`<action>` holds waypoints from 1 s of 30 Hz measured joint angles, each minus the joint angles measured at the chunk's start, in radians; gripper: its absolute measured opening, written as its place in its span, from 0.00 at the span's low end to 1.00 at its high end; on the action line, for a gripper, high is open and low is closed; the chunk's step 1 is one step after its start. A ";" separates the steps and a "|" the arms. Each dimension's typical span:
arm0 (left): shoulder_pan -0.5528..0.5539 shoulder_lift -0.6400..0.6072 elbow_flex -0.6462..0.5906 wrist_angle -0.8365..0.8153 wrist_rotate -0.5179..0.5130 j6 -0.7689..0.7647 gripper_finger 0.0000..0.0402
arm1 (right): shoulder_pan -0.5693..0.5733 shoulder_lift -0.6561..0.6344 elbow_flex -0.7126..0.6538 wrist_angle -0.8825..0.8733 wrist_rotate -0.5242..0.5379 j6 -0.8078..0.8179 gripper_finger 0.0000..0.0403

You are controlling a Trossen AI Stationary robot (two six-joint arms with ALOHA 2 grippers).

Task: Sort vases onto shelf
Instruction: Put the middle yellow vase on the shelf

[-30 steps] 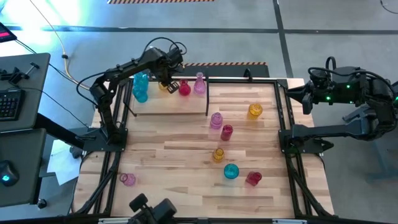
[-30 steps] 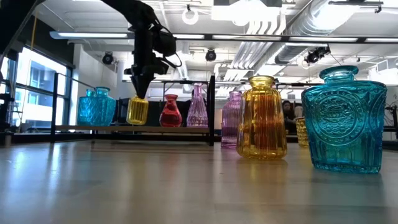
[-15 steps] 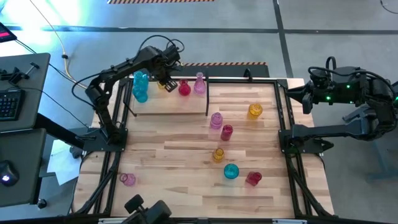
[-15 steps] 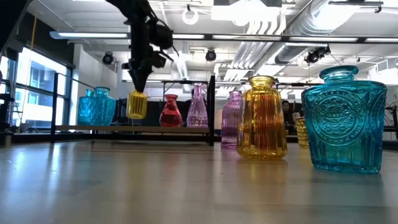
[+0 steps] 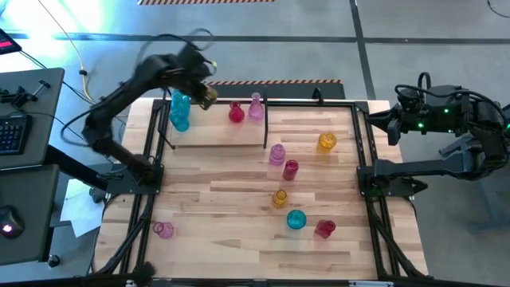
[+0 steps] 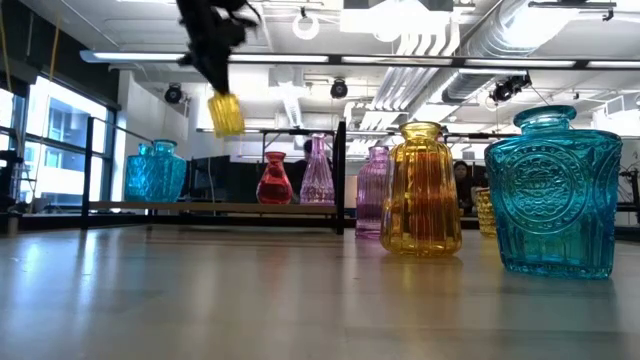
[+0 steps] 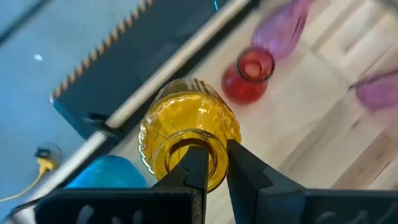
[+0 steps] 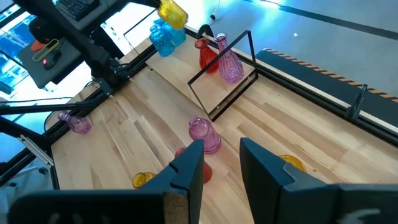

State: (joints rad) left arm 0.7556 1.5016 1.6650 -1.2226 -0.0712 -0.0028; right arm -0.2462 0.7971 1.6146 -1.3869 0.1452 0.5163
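Wooden tabletop (image 5: 239, 171) with the shelf (image 5: 219, 134) at its far left corner. Left to right on the shelf: cyan vases (image 5: 180, 111) at the left end, then a gap, a red vase (image 5: 236, 112) and a tall pink vase (image 5: 255, 107) by the right end. Left gripper (image 7: 214, 163), raised above the shelf's far edge between the cyan and red vases, is clamped on the rim of a yellow vase (image 5: 207, 96); one finger sits inside the neck, the other outside, and the vase hangs tilted, clear of the plank. Loose on the table: a pink vase (image 5: 163, 230) standing at the near left corner; a pink vase (image 5: 276, 154), a dark red vase (image 5: 290, 169) and a small amber vase (image 5: 280, 198) in a line mid-table; a cyan vase (image 5: 296, 219) and a red vase (image 5: 323, 229) toward the near edge; a yellow vase (image 5: 327, 142) toward the right edge. Right gripper (image 8: 221, 160) waits off the right edge, jaws apart and empty.
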 joint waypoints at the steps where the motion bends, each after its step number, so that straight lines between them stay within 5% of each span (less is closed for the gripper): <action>1: 0.008 -0.035 0.000 0.000 -0.004 -0.010 0.06 | 0.000 0.000 0.000 0.000 0.000 0.000 0.22; 9: 0.053 -0.338 -0.015 0.005 -0.060 -0.140 0.06 | 0.000 0.002 0.000 0.000 0.016 -0.005 0.22; 16: -0.019 -0.531 -0.318 0.243 -0.031 -0.326 0.06 | 0.000 0.002 0.000 0.000 0.025 -0.028 0.22; 22: -0.076 -0.517 -0.458 0.430 -0.095 -0.324 0.06 | 0.000 0.002 0.000 0.000 0.031 -0.020 0.22; 30: -0.061 -0.344 -0.461 0.374 -0.089 -0.241 0.06 | 0.000 0.002 0.000 -0.002 0.028 -0.001 0.22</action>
State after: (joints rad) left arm 0.6947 1.1572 1.2036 -0.8485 -0.1599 -0.2434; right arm -0.2460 0.7986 1.6142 -1.3887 0.1733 0.5158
